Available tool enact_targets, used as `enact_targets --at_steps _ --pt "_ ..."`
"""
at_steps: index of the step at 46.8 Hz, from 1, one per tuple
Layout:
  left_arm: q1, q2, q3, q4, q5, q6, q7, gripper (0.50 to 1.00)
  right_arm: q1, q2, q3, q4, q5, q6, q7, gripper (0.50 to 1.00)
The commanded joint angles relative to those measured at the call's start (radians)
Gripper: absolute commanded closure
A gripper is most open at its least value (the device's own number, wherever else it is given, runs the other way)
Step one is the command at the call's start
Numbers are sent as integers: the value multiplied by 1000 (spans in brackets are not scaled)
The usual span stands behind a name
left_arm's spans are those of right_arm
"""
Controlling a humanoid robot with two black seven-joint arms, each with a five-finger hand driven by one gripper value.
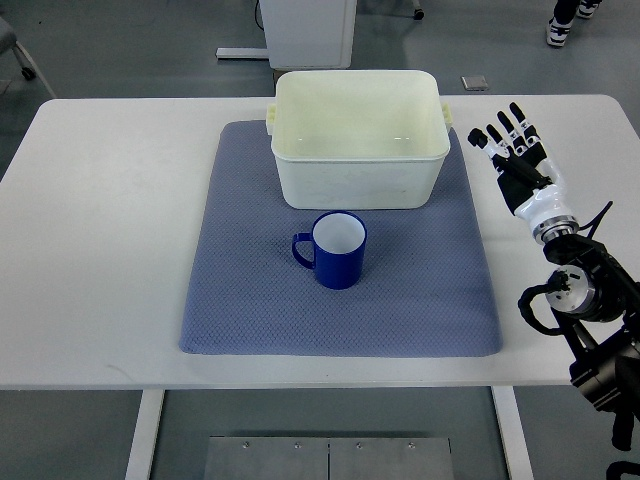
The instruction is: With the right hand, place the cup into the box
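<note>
So nothing's really done yet. Going left to right: the blue cup [340, 250] sits upright in the middle of the grey mat [240, 300], handle pointing toward the table's left edge, just in front of the cream box [358, 140], which is empty at the mat's far edge. My right hand [517, 155] hovers over the bare table [110, 200] near its right edge, fingers spread, holding nothing. Still left, I'd say: reach over, grab the cup, drop it in the box.

The cup [340, 251] is finished in glossy blue enamel with a white inside. The box [358, 140] is made of smooth cream plastic, and the mat [250, 300] of matt textured cloth.
</note>
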Motion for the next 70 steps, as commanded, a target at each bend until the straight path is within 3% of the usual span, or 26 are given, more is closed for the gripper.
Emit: enact_targets --at_steps 1,44,57,70 --pt "0 0 1 0 0 0 0 500 0 -4 0 0 1 -2 2 500" --pt "0 0 1 0 -2 0 0 500 15 -87 -32 -52 34 8 0 500" --pt "0 0 1 0 0 0 0 500 80 -124 -31 -5 41 11 2 500" --pt "0 0 1 0 0 0 1 500 104 -181 -35 121 39 52 -5 502"
